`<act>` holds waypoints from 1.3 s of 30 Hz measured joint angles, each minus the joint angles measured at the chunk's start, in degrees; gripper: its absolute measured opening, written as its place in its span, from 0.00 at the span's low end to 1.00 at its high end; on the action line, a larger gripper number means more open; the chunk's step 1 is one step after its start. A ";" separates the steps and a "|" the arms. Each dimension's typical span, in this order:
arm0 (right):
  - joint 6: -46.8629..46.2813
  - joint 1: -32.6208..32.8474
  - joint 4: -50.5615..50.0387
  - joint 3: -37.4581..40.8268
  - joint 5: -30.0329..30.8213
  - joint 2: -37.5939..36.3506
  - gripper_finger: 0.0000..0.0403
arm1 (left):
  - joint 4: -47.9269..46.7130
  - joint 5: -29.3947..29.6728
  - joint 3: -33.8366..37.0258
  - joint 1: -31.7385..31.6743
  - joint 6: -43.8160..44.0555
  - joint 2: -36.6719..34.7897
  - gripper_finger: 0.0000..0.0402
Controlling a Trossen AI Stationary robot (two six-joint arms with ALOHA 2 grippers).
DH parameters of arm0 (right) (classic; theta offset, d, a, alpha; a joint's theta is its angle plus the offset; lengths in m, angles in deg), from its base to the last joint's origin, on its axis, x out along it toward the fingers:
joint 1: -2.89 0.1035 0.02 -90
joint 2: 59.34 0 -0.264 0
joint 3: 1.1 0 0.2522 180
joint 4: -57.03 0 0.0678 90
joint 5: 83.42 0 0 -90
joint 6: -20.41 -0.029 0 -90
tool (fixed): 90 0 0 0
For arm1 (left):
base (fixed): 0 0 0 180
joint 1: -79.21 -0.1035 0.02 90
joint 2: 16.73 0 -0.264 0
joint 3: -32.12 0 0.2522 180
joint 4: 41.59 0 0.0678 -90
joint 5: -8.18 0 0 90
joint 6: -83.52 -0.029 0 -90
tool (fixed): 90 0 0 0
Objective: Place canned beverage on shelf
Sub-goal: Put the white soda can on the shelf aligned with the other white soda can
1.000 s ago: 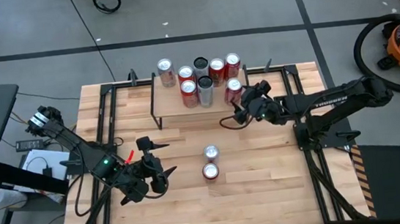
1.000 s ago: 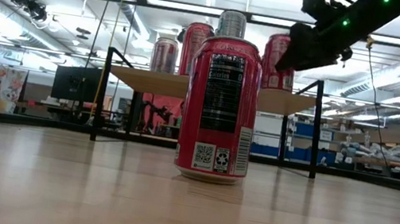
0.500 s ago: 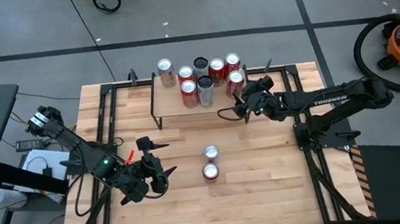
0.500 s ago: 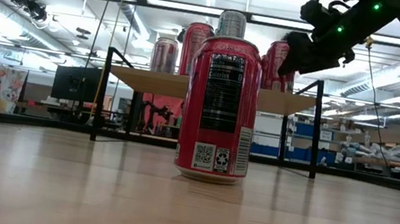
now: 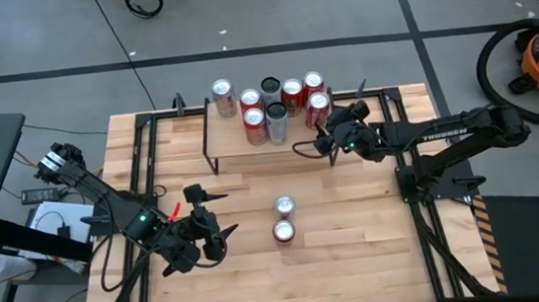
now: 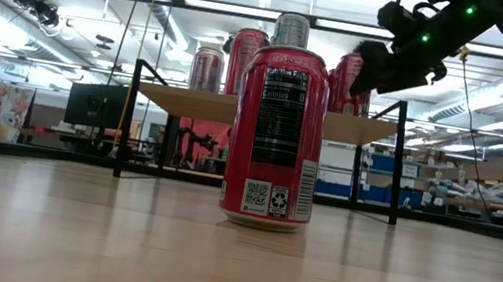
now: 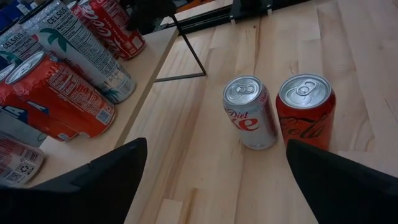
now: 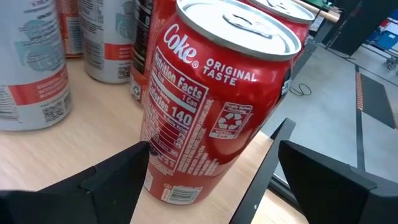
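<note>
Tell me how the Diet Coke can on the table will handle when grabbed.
The Diet Coke can stands upright with its tab unopened, so it is probably full and heavy. Its smooth, rigid wall may slip. Pushed high, it may tip and roll.

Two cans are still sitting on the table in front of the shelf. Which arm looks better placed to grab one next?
Probably the left. Its open hand sits just beside the silver can and red can. The right hand is open too, but is up by the shelf, against a red Coke can there.
</note>
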 joint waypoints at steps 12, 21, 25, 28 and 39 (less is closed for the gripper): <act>-0.86 -0.58 0.07 0.00 0.41 0.00 0.91 | 0.00 0.00 0.00 0.00 0.00 0.00 0.99; 0.96 -0.11 0.38 0.00 -1.32 -0.23 0.91 | 0.00 0.00 0.00 0.00 0.00 0.00 0.99; 4.48 0.16 0.36 -1.00 -4.47 -1.52 0.91 | -0.09 0.00 0.00 0.00 0.00 0.00 0.99; 4.65 0.14 0.35 -2.48 -6.05 -2.91 0.91 | -0.14 0.00 -0.01 0.00 0.00 0.00 0.99; 1.25 3.16 -1.27 -3.39 -3.91 -4.28 0.91 | -0.58 -0.07 -0.02 0.01 1.08 0.00 0.99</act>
